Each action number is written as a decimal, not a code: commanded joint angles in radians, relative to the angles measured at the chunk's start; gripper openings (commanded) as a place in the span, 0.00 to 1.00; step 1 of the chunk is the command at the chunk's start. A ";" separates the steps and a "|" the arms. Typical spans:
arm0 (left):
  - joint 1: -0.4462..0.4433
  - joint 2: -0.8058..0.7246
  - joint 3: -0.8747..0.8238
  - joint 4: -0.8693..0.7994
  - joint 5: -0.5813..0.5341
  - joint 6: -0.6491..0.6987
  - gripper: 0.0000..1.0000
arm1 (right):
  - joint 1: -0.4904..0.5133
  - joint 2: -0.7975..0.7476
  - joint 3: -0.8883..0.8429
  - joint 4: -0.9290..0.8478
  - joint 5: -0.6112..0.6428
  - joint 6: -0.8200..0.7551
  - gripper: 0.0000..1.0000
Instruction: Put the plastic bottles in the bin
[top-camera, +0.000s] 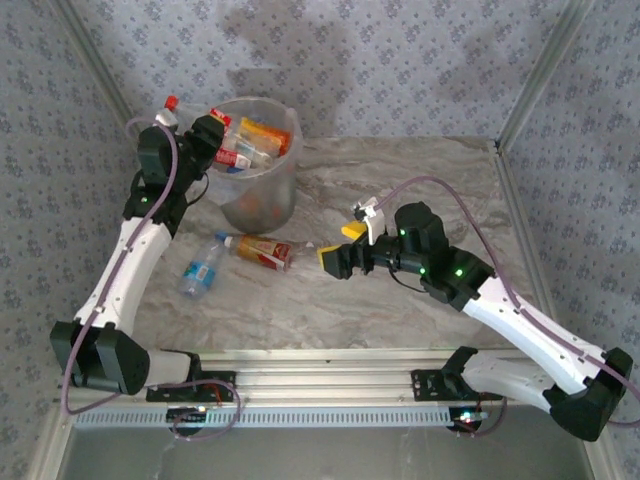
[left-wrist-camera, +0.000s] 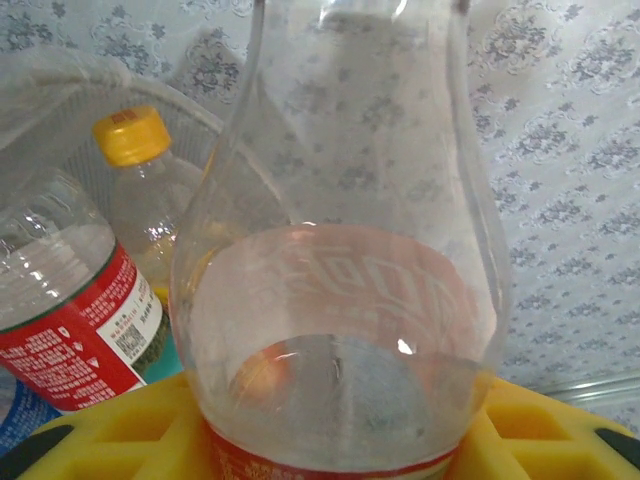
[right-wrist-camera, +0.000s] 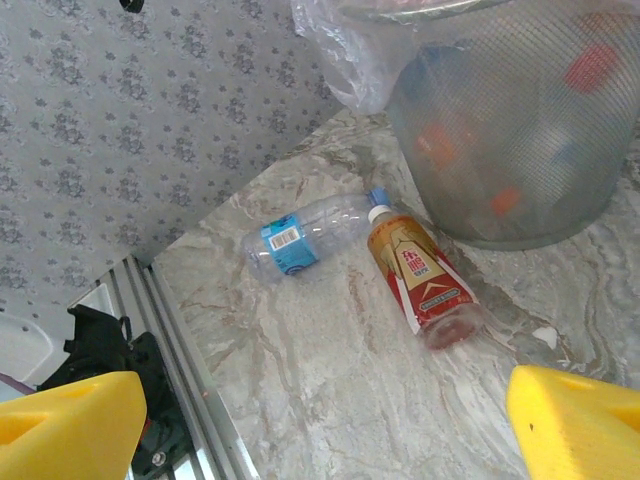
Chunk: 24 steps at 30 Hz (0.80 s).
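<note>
My left gripper (top-camera: 205, 124) is raised at the bin's left rim, opening around a clear bottle (left-wrist-camera: 340, 300) with a red label; its red cap (top-camera: 170, 103) points away from the bin. Its yellow fingers (left-wrist-camera: 110, 440) flank the bottle's body. The bin (top-camera: 258, 160), a translucent bucket, holds several bottles, among them a yellow-capped one (left-wrist-camera: 135, 150) and a red-labelled one (left-wrist-camera: 70, 320). A clear blue-labelled bottle (top-camera: 203, 268) (right-wrist-camera: 300, 238) and a red-and-gold bottle (top-camera: 262, 250) (right-wrist-camera: 420, 280) lie on the table in front of the bin. My right gripper (top-camera: 340, 244) (right-wrist-camera: 325, 430) hovers open to their right, with nothing between its fingers.
The marble table (top-camera: 400, 290) ends in an aluminium rail (top-camera: 330, 385) at the near edge. Patterned walls and metal corner posts (top-camera: 530, 80) close in the back and sides. The bin's plastic liner (right-wrist-camera: 340, 50) hangs over its rim.
</note>
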 joint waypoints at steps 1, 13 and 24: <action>0.001 0.009 0.029 0.041 -0.035 -0.007 0.49 | -0.011 -0.025 -0.008 -0.015 0.015 -0.008 0.95; -0.022 -0.091 -0.082 -0.016 -0.063 0.031 0.70 | -0.025 -0.029 -0.017 -0.010 0.003 -0.005 0.95; -0.010 -0.195 -0.042 -0.249 -0.063 0.133 0.96 | -0.039 -0.011 -0.017 0.003 -0.011 0.001 0.95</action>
